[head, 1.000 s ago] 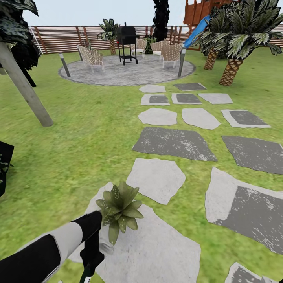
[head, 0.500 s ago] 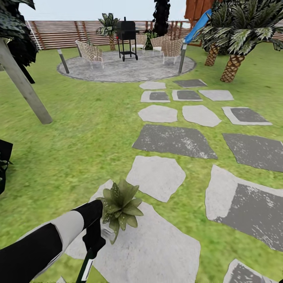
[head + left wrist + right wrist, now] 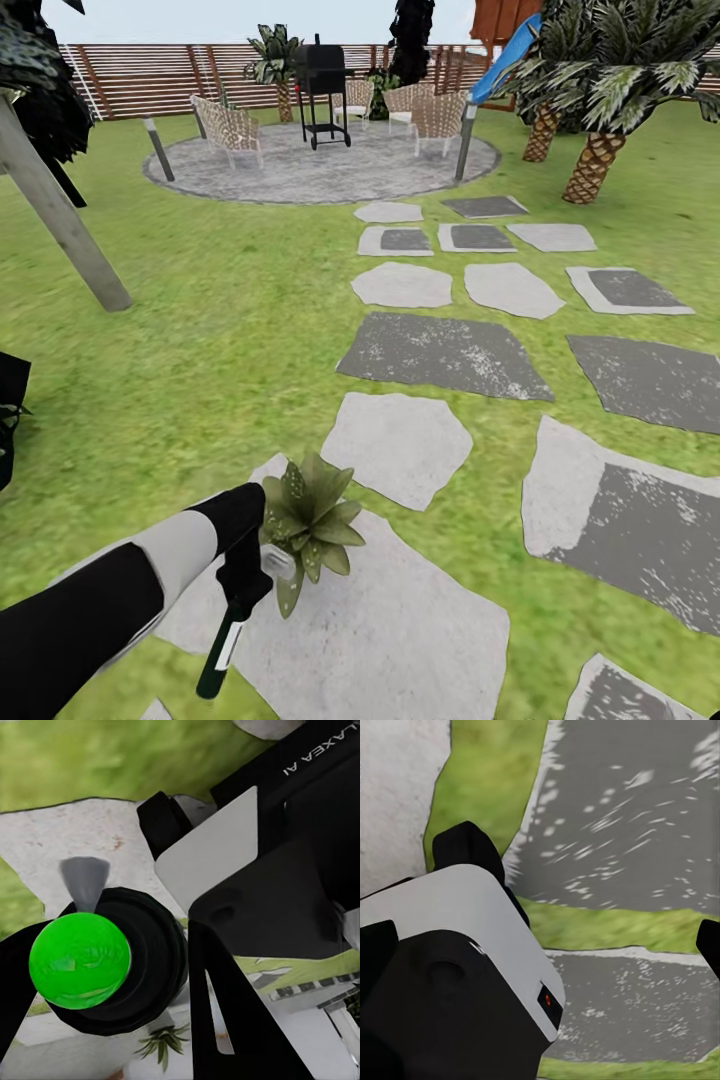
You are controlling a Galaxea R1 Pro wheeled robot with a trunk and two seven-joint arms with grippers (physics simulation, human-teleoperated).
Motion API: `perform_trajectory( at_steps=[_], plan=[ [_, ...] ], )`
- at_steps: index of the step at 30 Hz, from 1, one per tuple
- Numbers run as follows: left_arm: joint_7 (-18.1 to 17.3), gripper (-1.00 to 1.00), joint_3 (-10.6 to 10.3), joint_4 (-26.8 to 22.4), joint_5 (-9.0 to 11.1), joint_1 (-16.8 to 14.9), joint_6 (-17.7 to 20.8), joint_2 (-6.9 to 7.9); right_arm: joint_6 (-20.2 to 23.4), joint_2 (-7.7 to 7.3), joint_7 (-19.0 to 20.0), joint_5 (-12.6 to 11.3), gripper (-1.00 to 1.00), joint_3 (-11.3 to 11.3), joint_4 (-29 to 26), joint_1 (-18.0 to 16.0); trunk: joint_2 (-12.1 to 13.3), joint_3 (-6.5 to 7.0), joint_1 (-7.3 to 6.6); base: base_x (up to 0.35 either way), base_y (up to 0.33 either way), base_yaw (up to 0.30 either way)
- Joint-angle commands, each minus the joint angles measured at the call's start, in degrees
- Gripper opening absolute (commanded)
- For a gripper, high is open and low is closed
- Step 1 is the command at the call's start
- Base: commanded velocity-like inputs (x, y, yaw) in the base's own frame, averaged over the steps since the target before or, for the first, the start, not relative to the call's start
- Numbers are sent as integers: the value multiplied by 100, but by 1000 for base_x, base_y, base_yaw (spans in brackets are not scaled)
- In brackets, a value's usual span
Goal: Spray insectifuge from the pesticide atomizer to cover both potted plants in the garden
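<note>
Your left claw (image 3: 243,590) holds the pesticide atomizer (image 3: 222,648), hanging down over a stepping stone (image 3: 400,630) | potted plant (image 3: 308,518) on that stone, just right of the claw | lawn (image 3: 200,330) to your left | paved circle (image 3: 320,170) far ahead, before the fence (image 3: 150,80)

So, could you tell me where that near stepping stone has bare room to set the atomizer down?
The pale stepping stone is bare right of the potted plant, out to its grass edge. It is crowded at the plant's left, where the left gripper holds the atomizer.
</note>
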Motion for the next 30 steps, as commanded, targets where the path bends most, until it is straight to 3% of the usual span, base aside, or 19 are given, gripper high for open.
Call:
perform_trajectory(
  at_steps=[1, 19, 30],
  plan=[
    [-47, -100, 18, -6, -60, -11, 29, 0, 14, -1, 59, 54, 100, -7, -5, -5, -2, -4, 0, 0, 0, 0],
    [-44, -100, 0, -6, -73, 210, 22, 28, 14, -1, 59, 54, 100, -7, -5, -5, -2, -4, 0, 0, 0, 0],
    [-37, -100, 7, -6, -72, 213, 22, 34, 14, -2, 59, 54, 100, -7, -5, -5, -283, -130, 153, 0, 0, 0]
  ],
)
